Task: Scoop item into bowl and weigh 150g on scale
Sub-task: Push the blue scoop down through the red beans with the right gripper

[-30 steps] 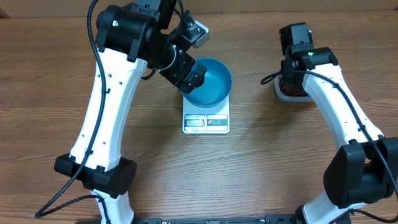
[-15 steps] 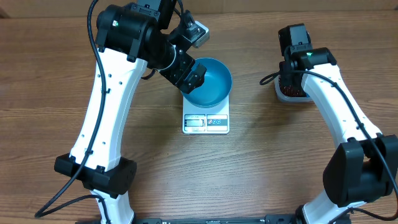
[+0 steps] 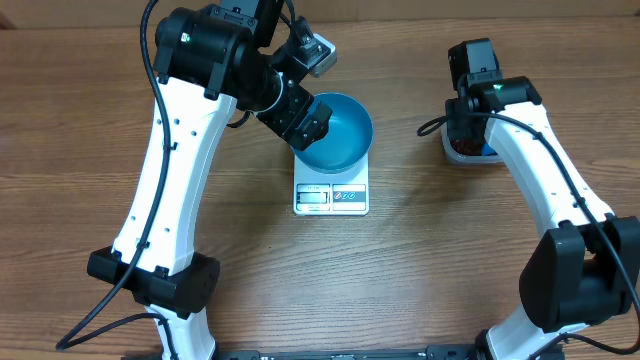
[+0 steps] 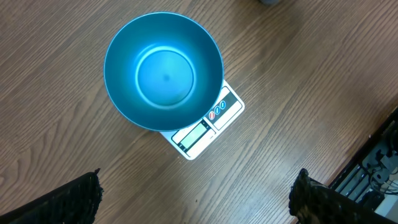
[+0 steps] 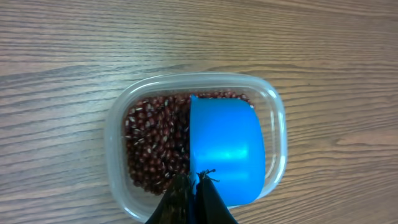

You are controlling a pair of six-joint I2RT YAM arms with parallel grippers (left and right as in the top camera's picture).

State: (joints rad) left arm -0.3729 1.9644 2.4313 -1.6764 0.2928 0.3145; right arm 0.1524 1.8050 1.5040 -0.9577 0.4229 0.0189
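Right claw (image 5: 193, 186), clamped on blue scoop (image 5: 227, 152) over clear tub (image 5: 273, 118) of beans (image 5: 155, 143), best dug deep, lifted level; empty bowl (image 4: 163, 71) sits on scale (image 4: 208, 124) under left claw (image 4: 196, 196), jaws spread wide.

1. Brown wood-grain table top (image 3: 420, 280) is lying flat and filling the background of every view, its grain running left to right in the overhead view.
2. Clear rounded-rectangle plastic tub (image 5: 115, 134) is sitting on the table, toward the right side of the overhead view.
3. Small bright blue plastic scoop (image 5: 227, 146) is held by the right claw at the tub, taking up its right half in the right wrist view.
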